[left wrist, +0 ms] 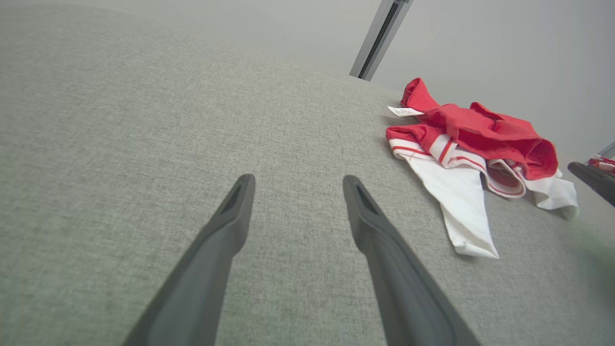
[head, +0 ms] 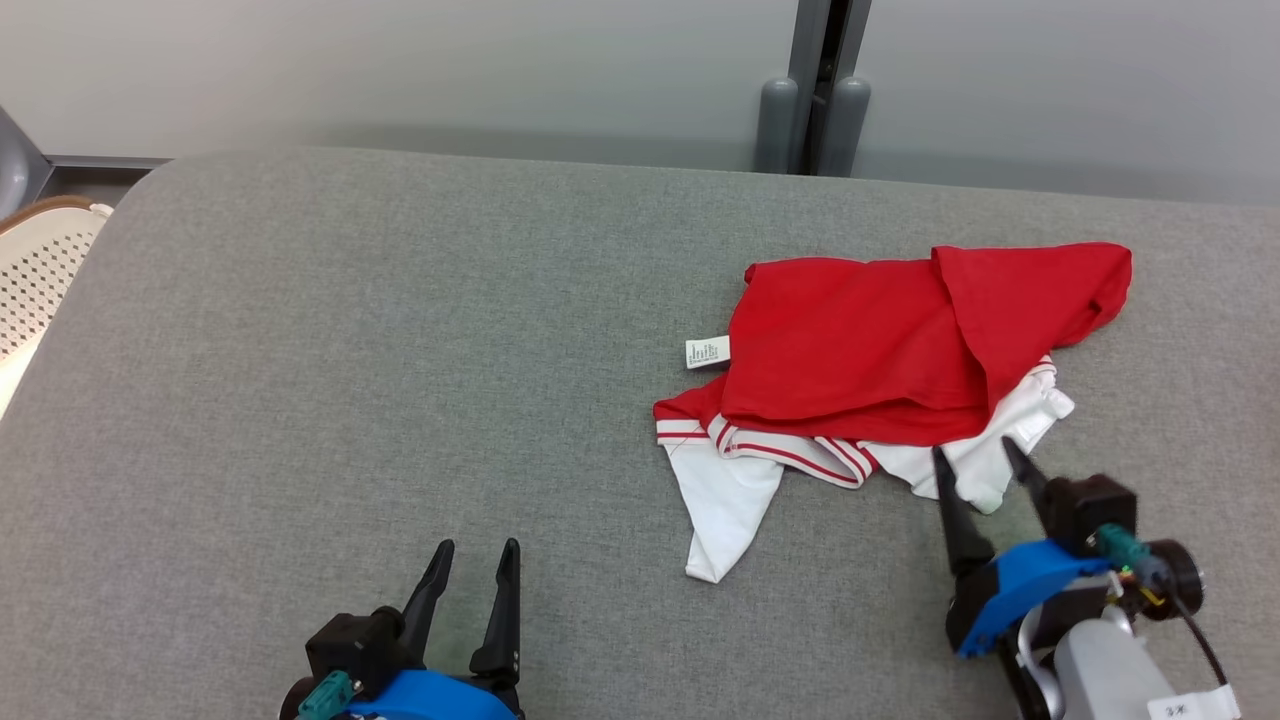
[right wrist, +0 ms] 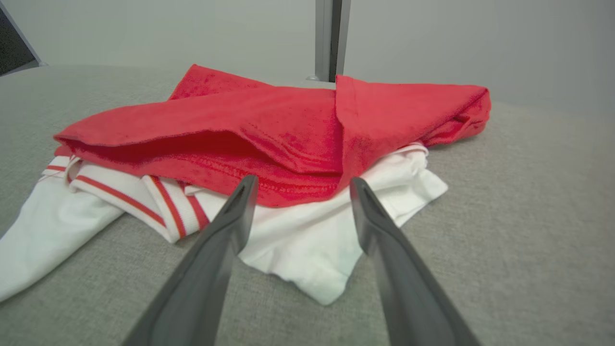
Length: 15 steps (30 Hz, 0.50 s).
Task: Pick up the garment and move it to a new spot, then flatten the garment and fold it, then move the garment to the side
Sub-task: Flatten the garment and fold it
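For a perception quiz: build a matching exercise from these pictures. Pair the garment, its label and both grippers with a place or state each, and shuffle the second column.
Column one
1. garment
2. label
3. left gripper
4. right gripper

Column two
A. open, over bare table, apart from the garment
B. crumpled, red over white
C. open, tips at the garment's white near edge
D. white, sticking out at the garment's left side

Pairs: 1-B, 2-D, 3-A, 4-C
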Available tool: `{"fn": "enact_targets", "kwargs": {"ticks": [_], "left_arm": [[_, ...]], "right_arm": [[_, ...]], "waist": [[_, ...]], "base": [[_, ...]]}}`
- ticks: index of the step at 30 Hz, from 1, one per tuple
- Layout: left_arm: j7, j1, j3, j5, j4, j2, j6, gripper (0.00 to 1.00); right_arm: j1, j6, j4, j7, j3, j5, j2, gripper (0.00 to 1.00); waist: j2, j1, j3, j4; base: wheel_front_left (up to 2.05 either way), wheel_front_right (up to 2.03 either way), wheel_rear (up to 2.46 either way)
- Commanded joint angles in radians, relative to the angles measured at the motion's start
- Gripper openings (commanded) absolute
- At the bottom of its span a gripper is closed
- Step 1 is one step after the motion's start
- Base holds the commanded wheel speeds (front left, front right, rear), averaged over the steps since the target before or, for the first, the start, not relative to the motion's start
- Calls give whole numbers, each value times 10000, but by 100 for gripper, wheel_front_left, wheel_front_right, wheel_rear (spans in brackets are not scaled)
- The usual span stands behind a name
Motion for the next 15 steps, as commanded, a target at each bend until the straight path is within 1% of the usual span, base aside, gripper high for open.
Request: {"fn": "enact_targets", "kwargs": {"ticks": [1,5,9,13,15], "left_arm": [[-49,-7,24,-23,-51,2,-15,100],[-49,150,62,27,-10,2,-15,100],[-49,177,98,102,27,2,-15,100],[-49,84,78,102,28,2,-15,100],[-49,30,60,112,39,2,-15,100]], "right_arm": [[223,0,-23,-31,138,13,16,100],[580,0,221,-32,472,-70,22,100],[425,0,577,-32,249,-347,-104,100],[53,0,915,-31,1,-936,-133,100],[-74,0,1303,-23,-69,-1261,-114,100]], "waist": [[0,-1,-12,14],[0,-1,-34,72],[0,-1,8,146],[0,-1,125,226],[0,-1,175,263]], "base": [[0,0,0],[0,0,0],[0,0,0],[0,0,0],[0,0,0]]}}
